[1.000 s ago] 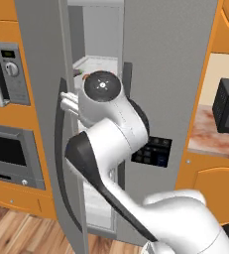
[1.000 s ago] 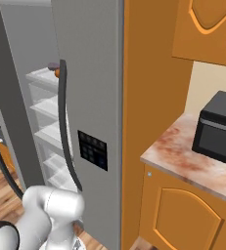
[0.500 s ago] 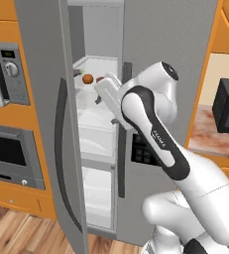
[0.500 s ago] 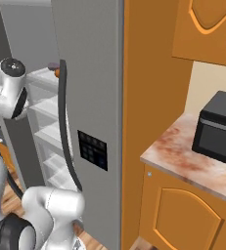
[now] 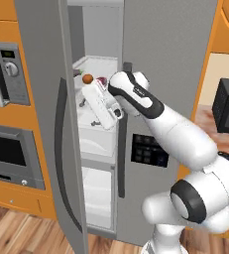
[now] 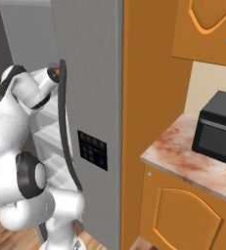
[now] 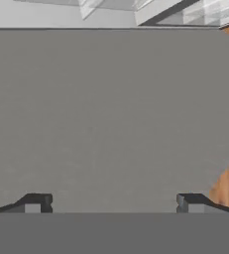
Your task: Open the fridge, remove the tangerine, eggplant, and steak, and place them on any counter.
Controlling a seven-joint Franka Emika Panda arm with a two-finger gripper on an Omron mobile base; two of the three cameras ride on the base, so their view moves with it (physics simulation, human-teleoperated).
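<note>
Standing ajar, the tall grey two-door fridge (image 5: 46, 99) is flanked by a reddish-brown marbled stone counter (image 6: 183, 163); the two-finger gripper (image 7: 111, 203) is spread wide, empty.

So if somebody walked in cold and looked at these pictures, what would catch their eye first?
Probably the white arm reaching into the fridge, whose left door stands open, with the open gripper up at the upper shelf. Right beside it sits the tangerine, a small orange ball on the white shelf. Off to the right, a black box-shaped appliance stands on the marbled counter.
</note>
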